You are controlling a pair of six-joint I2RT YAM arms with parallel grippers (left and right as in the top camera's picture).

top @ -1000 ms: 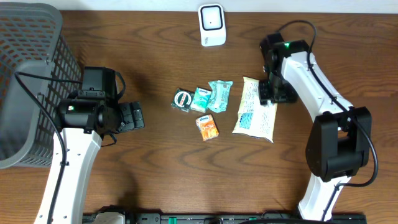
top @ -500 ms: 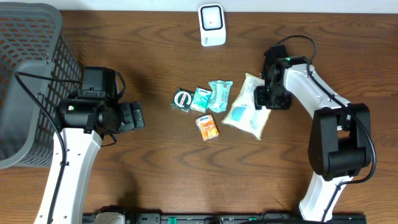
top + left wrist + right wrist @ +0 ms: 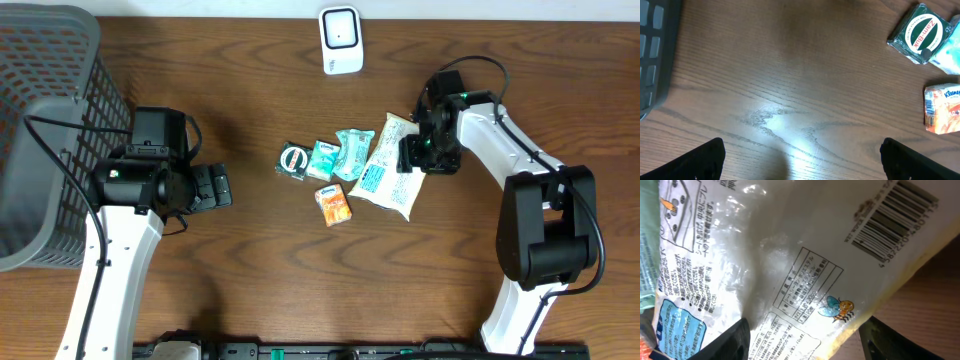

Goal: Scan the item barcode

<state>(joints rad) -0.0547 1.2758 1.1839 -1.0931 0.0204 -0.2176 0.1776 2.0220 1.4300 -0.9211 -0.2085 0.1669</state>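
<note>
The item, a white plastic packet [image 3: 385,170] with blue print, lies slanted on the table right of centre. Its barcode [image 3: 895,217] faces up in the right wrist view. My right gripper [image 3: 412,155] is low over the packet's right edge, jaws open. One finger [image 3: 725,342] rests over the packet [image 3: 770,255]; the other finger [image 3: 905,342] stands off its edge with bare wood between. The white scanner [image 3: 341,40] stands at the table's far edge. My left gripper [image 3: 215,187] hovers wide open over bare wood at the left, holding nothing.
A green Zam-Buk pack [image 3: 293,160], a teal tissue pack [image 3: 323,158] and a teal packet [image 3: 353,152] lie in a row left of the item. An orange Kleenex pack [image 3: 334,204] lies below them. A grey mesh basket [image 3: 40,120] fills the far left.
My right gripper has shifted left, and the white packet has swung and slid left with it, close to the teal packet. The jaws have widened a little. The left arm has not moved.
</note>
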